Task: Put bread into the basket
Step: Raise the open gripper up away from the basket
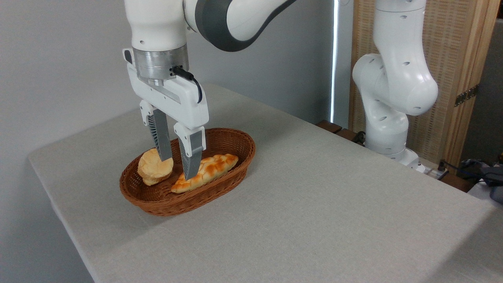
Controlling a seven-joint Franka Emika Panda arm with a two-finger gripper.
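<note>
The bread [152, 169], a small round pale-golden bun, lies tilted against the left inner wall of the brown wicker basket [235, 138]. My gripper [178, 167] hangs open over the basket's middle, its fingers pointing down with a gap between them and nothing held. The left finger [160, 137] stands in front of the bun's right edge; the right finger [191, 153] reaches down in front of the braided loaf. Whether the left finger touches the bun is unclear.
A long braided golden loaf [210, 171] lies along the basket's right side. The basket sits near the left end of the grey table [314, 204]. The arm's white base [393, 98] stands at the back right, beside a wooden screen.
</note>
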